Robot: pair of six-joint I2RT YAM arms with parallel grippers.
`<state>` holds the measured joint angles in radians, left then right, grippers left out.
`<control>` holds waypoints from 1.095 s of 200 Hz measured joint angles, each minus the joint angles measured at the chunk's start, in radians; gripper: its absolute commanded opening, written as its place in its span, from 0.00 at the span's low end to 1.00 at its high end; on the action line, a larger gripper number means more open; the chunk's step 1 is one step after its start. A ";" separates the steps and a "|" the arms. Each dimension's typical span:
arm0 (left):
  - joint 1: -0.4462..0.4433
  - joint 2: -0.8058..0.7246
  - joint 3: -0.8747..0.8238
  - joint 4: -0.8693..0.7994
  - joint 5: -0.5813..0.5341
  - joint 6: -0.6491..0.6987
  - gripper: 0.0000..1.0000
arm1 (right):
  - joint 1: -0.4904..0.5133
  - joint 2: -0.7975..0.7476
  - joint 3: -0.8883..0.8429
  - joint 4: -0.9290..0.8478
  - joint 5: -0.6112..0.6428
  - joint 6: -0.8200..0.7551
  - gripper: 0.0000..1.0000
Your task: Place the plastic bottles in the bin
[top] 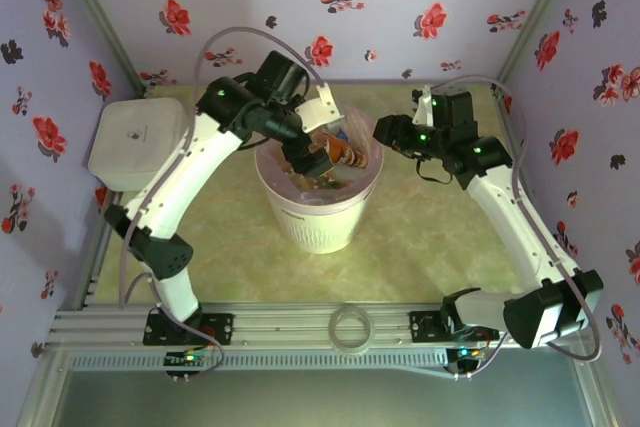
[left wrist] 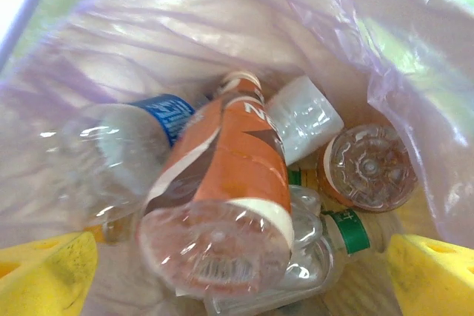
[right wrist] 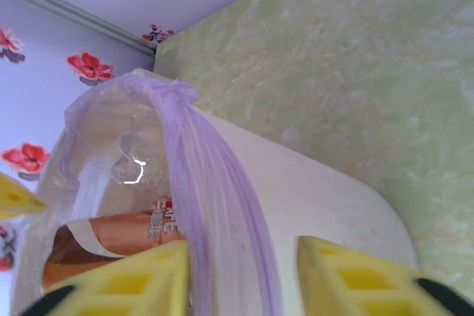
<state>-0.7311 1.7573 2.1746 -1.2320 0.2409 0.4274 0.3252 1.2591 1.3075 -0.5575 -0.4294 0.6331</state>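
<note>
- Left gripper [left wrist: 238, 275] released, yellow fingers [left wrist: 46, 275] wide apart above round white ribbed plastic bin [top: 318, 232].
- Clear plastic bottles [left wrist: 296, 116], 1 orange-labelled bottle [left wrist: 233, 164] on top, lie inside bin.
- Right gripper [right wrist: 241, 260] unclenched, jaws astride pale purple liner fold [right wrist: 194, 153] at the rim.

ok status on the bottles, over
left gripper open above the bin, orange-label bottle lying on the other bottles inside. right gripper part open at the rim, liner fold between its fingers. nothing else in the way.
</note>
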 measured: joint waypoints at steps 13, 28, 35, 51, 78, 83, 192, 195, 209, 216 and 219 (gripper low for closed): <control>0.018 -0.055 -0.039 0.042 0.000 -0.024 1.00 | 0.000 -0.008 0.012 0.000 0.005 -0.005 0.56; 0.044 -0.126 -0.100 0.100 0.000 -0.056 1.00 | 0.000 -0.020 0.031 0.000 0.007 -0.010 0.59; 0.059 -0.163 -0.135 0.130 0.000 -0.073 1.00 | 0.000 -0.026 0.041 0.000 0.007 -0.013 0.60; 0.097 -0.247 -0.219 0.206 0.003 -0.118 1.00 | -0.002 -0.040 0.068 0.000 0.007 -0.023 0.65; 0.204 -0.404 -0.396 0.351 -0.006 -0.227 1.00 | -0.038 -0.068 0.095 -0.001 0.012 -0.055 0.99; 0.227 -0.431 -0.431 0.378 -0.014 -0.247 1.00 | -0.050 -0.075 0.095 0.000 0.015 -0.061 0.99; 0.563 -0.740 -1.339 0.763 -0.522 -0.533 1.00 | -0.259 -0.153 -0.451 0.258 0.570 -0.248 0.99; 0.568 -0.741 -1.361 0.779 -0.537 -0.537 1.00 | -0.262 -0.148 -0.466 0.269 0.585 -0.252 0.99; 0.597 -0.739 -1.450 0.859 -0.592 -0.557 1.00 | -0.266 -0.142 -0.549 0.344 0.652 -0.267 0.99; 0.613 -0.729 -1.486 0.908 -0.614 -0.564 1.00 | -0.266 -0.142 -0.595 0.390 0.681 -0.273 0.99; 0.618 -0.723 -1.498 0.928 -0.621 -0.567 1.00 | -0.266 -0.141 -0.614 0.409 0.691 -0.275 0.99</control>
<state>-0.1131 1.0340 0.6769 -0.3038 -0.3805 -0.1394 0.0593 1.1179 0.6933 -0.1490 0.2619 0.3580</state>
